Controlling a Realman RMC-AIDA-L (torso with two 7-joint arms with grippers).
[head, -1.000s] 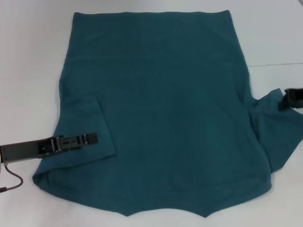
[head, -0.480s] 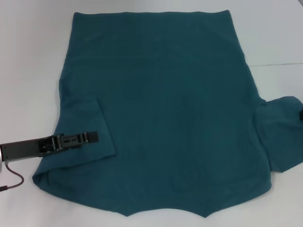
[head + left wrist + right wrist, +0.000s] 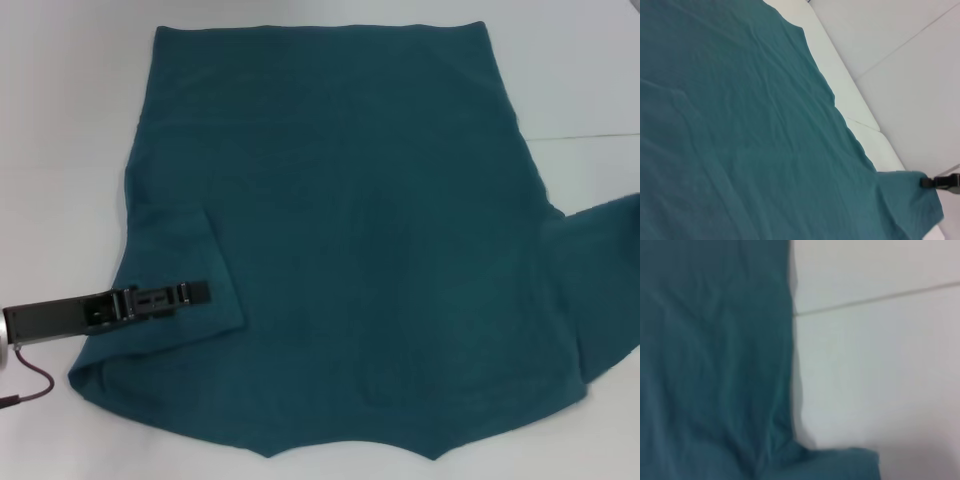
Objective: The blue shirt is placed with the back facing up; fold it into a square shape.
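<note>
The blue shirt [image 3: 350,230] lies spread on the white table with its plain side up. Its left sleeve [image 3: 185,270] is folded inward onto the body. My left gripper [image 3: 198,292] is held above that folded sleeve, its fingers apart. The right sleeve [image 3: 600,290] is stretched outward past the head view's right edge. My right gripper [image 3: 926,182] is out of the head view; the left wrist view shows it shut on the tip of that sleeve [image 3: 910,195]. The right wrist view shows only the shirt [image 3: 715,365] and the table.
A white table [image 3: 60,120] with a thin seam line [image 3: 590,136] surrounds the shirt. A dark red cable [image 3: 35,385] hangs from my left arm near the table's front left.
My right gripper has moved right, out of the head view, drawing the right sleeve out flatter and longer. The left gripper has stayed above the folded left sleeve.
</note>
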